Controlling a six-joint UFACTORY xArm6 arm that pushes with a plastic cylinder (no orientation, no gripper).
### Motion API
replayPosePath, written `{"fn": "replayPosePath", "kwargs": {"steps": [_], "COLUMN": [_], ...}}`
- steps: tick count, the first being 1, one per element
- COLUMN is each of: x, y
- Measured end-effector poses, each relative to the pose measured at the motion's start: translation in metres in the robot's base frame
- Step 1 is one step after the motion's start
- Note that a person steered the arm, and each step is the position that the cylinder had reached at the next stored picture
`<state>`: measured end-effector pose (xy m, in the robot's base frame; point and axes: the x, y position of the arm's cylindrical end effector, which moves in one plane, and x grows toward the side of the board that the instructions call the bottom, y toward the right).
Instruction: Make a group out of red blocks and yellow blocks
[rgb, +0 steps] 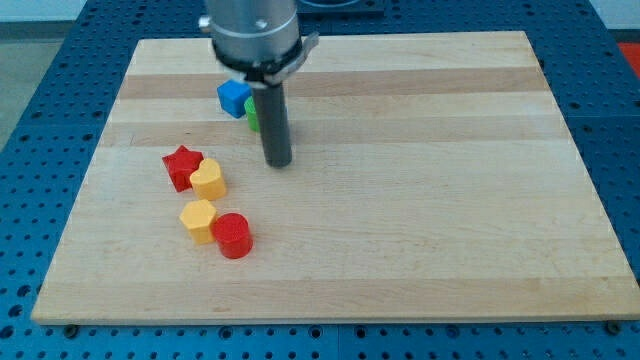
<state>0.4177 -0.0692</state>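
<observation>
A red star block touches a yellow heart block at the view's left. Just below them a yellow hexagon-like block touches a red cylinder. The four sit close together in a loose cluster. My tip rests on the wooden board, to the right of and slightly above the yellow heart, apart from it. A blue cube and a green block, partly hidden behind the rod, lie just above my tip.
The board's edges sit on a blue perforated table. The arm's grey body hangs over the board's top edge.
</observation>
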Motion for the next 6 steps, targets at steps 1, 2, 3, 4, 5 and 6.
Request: {"fn": "replayPosePath", "kwargs": {"steps": [1,2,3,4,5,6], "x": [-0.018,0.008,0.049,0.068,0.037,0.064], "y": [-0.075,-0.081,-0.081,-0.071,-0.063,-0.04]}}
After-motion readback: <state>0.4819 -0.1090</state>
